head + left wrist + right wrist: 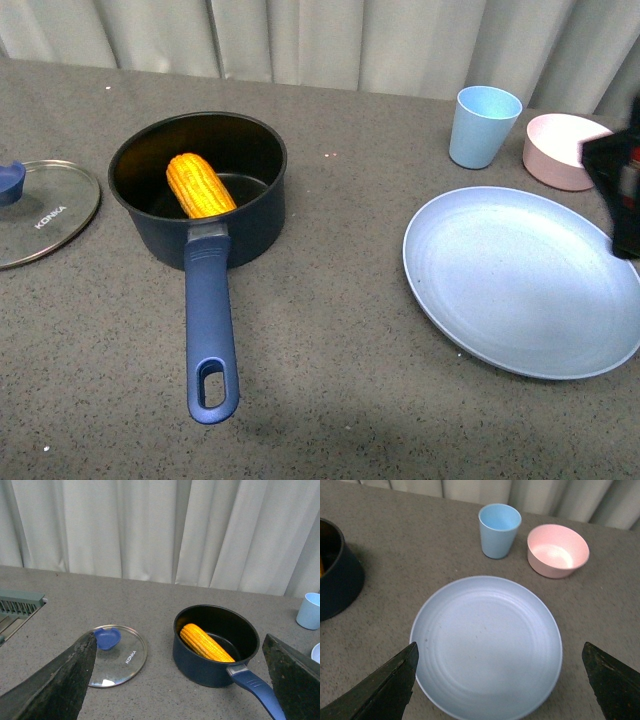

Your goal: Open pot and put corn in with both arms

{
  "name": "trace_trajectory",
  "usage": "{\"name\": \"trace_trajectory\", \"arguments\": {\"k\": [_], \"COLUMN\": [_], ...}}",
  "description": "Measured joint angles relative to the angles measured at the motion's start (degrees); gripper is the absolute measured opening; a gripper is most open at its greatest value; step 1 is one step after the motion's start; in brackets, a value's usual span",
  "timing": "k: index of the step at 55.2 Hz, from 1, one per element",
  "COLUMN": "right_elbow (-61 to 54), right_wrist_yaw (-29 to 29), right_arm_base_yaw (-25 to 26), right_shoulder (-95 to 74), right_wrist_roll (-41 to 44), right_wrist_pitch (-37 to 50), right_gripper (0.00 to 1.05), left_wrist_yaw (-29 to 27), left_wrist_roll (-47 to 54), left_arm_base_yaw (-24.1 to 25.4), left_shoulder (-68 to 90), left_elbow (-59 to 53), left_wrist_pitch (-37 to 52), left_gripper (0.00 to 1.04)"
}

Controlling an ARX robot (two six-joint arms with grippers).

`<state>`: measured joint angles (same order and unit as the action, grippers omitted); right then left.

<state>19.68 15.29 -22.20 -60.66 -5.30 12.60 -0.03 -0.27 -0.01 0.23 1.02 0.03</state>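
The corn [200,185] lay inside the open pot [150,228], leaning against its inner wall, with the glass lid [45,215] flat on the desk [340,380] beside the pot, so the task looked essentially complete. The left tool [175,680] and right tool [497,680] both hung spread wide and empty, and the likely remaining move was simply drawing both arms clear.

Corn [200,186] in pot [198,190]; lid [45,212] left; plate [520,280] right.
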Motion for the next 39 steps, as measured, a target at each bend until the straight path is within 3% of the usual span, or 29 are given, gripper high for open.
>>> {"name": "trace_trajectory", "arguments": {"k": [4, 9, 10, 13, 20, 33, 39], "right_elbow": [-4.6, -12.3, -15.5, -17.7, -18.2, -19.3, -19.4], "right_wrist_yaw": [1.1, 2.7, 1.6, 0.4, -2.5, -7.3, -11.5], "right_arm_base_yaw": [1.8, 3.5, 4.6, 6.0, 8.9, 13.9, 17.0], "right_shoulder": [8.5, 7.5, 7.1, 8.8, 15.1, 26.7, 32.2], "right_wrist_roll": [0.4, 2.9, 3.8, 4.2, 4.8, 5.1, 5.2], "right_wrist_pitch": [-3.1, 18.6, 26.8, 32.3, 30.9, 20.6, 15.5], "right_gripper": [0.95, 0.81, 0.74, 0.65, 0.45, 0.01, 0.01], "left_wrist_yaw": [0.0, 0.1, 0.2, 0.0, 0.0, 0.0, 0.0], "left_wrist_roll": [0.0, 0.0, 0.0, 0.0, 0.0, 0.0, 0.0], "left_arm_base_yaw": [0.0, 0.0, 0.0, 0.0, 0.0, 0.0, 0.0], "left_shoulder": [0.0, 0.0, 0.0, 0.0, 0.0, 0.0, 0.0], "left_elbow": [0.0, 0.0, 0.0, 0.0, 0.0, 0.0, 0.0], "left_wrist_pitch": [0.0, 0.0, 0.0, 0.0, 0.0, 0.0, 0.0], "left_gripper": [0.98, 0.98, 0.98, 0.98, 0.98, 0.98, 0.98]}}
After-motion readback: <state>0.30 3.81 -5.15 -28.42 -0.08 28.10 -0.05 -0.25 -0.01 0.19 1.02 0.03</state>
